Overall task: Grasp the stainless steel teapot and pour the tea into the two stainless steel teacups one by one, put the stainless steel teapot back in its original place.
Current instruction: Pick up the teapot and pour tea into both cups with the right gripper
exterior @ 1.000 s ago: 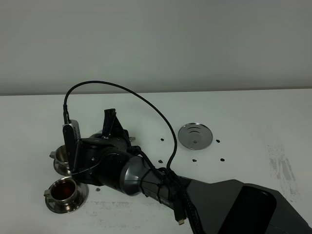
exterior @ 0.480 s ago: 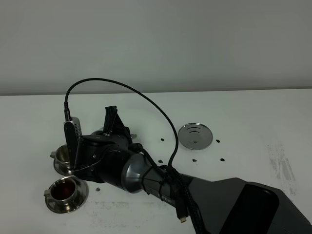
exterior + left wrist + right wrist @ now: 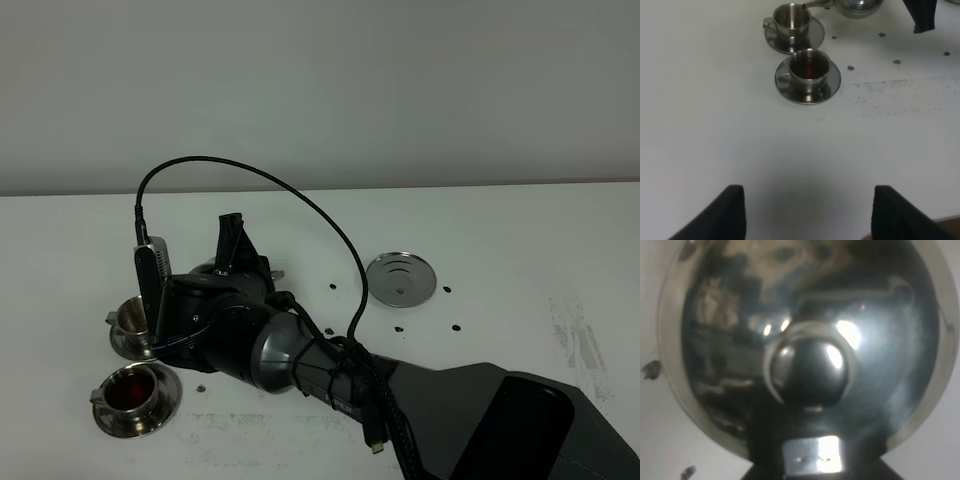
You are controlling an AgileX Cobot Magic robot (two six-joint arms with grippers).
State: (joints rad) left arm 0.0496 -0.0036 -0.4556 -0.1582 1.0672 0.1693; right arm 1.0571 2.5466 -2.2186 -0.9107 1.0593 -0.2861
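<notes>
White worktop [image 3: 520,230] fills the scene beneath a plain pale wall, and a few small dark specks are scattered over it. Two steel cups on saucers are seen at the left side. The near cup [image 3: 809,67] is filled with dark reddish tea [image 3: 809,66]. The far cup [image 3: 792,19] looks nearly empty inside, though its bottom cannot be read clearly.

The right arm [image 3: 300,360] is stretched across the middle to the left side. Its pincer is hidden by the wrist in the high view and is closed, by all appearances on the handle of the teapot [image 3: 810,340], though the grip itself is covered. The teapot's knobbed lid fills the right wrist view. In the left wrist view the teapot's spout [image 3: 815,4] is seen with its tip just above the rim of the far cup, the pot's body lying to the side away from the cups.

The left pincer [image 3: 807,210] is spread open, holds nothing and hangs well apart from the cups.

The round steel disc [image 3: 401,278] lies bare, well off to the right of the teapot. The right arm is clearly the nearer one to both.
</notes>
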